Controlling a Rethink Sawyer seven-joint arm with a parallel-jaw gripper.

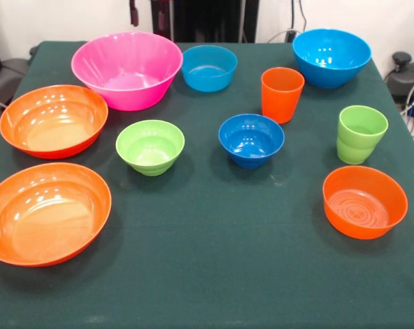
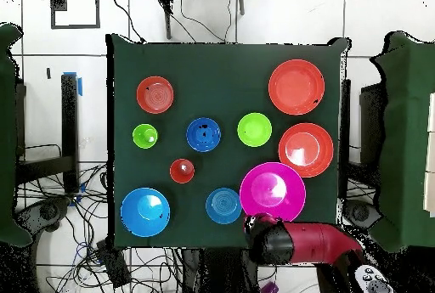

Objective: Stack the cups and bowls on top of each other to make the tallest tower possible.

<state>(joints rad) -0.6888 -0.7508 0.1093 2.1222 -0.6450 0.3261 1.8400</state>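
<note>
All the bowls and cups stand apart on the green cloth; nothing is stacked. The big pink bowl (image 1: 127, 68) (image 2: 272, 191) is at the back left. Two wide orange bowls (image 1: 53, 120) (image 1: 46, 212) sit at the left, and the smaller orange bowl (image 1: 364, 201) is at the front right. Two sky blue bowls (image 1: 209, 67) (image 1: 331, 56) stand at the back. The dark blue bowl (image 1: 251, 139) and the lime green bowl (image 1: 150, 146) are in the middle. The orange cup (image 1: 282, 94) and the green cup (image 1: 361, 133) stand upright. The gripper (image 2: 257, 224) hangs drawn back at the table edge beside the pink bowl and holds nothing.
The red arm (image 2: 302, 243) lies along the table's robot-side edge. The black pedestal (image 1: 193, 20) stands behind the table. Cables and equipment (image 1: 406, 75) lie off the table at the right.
</note>
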